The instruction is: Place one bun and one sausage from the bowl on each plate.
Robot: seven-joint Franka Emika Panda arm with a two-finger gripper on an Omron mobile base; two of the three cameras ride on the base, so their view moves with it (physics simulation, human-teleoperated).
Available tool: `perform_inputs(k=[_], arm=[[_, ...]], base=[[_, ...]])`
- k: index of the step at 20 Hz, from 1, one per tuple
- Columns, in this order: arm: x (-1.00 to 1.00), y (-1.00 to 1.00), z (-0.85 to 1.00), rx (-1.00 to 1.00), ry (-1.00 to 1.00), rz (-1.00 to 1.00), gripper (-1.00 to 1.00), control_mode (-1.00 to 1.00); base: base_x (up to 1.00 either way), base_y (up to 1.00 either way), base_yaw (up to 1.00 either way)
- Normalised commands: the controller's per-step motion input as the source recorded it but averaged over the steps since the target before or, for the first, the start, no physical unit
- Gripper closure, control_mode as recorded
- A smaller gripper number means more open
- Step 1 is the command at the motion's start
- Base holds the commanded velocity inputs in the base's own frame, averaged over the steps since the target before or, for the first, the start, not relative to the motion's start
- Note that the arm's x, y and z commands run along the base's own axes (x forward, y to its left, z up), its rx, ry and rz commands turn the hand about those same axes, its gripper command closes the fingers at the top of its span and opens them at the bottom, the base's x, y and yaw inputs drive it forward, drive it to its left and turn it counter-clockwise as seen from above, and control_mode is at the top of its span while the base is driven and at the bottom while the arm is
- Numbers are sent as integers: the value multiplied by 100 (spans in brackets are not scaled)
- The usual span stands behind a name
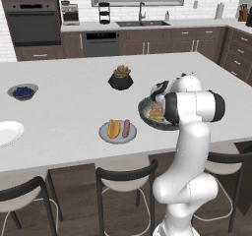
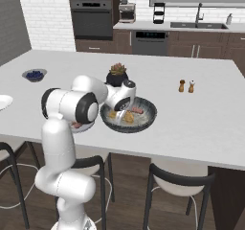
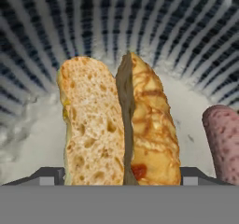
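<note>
Taking the bowl (image 1: 145, 113) as our landmark, we are seeing well to its left a white plate (image 1: 9, 132) at the counter's edge and a small bowl of blueberries (image 1: 22, 91), then nearer a grey plate (image 1: 118, 131) carrying a bun (image 1: 113, 129) and a sausage (image 1: 126, 127), and behind it a black pot with a succulent (image 1: 121, 77). Our gripper (image 2: 123, 115) is reaching down into the dark, speckled-rimmed bowl, its own arm blocking much of it. There a split golden bun (image 3: 119, 125) is sitting between the fingertips (image 3: 49, 175), beside a pink sausage (image 3: 223, 141); whether they are clamping it we cannot tell.
</note>
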Motion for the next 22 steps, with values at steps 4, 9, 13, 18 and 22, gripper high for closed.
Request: perform_inputs(k=[4, 9, 13, 18, 22], arm=[[-3, 0, 57, 0, 7, -2, 100, -100], [-3, 0, 62, 0, 6, -3, 100, -100], [-30, 2, 44, 0, 5, -7, 100, -100], [-29, 22, 38, 0, 4, -10, 100, -100], [-6, 44, 31, 0, 1, -10, 100, -100]], base=[[0, 0, 0], [0, 0, 0], [0, 0, 0], [0, 0, 0], [0, 0, 0]])
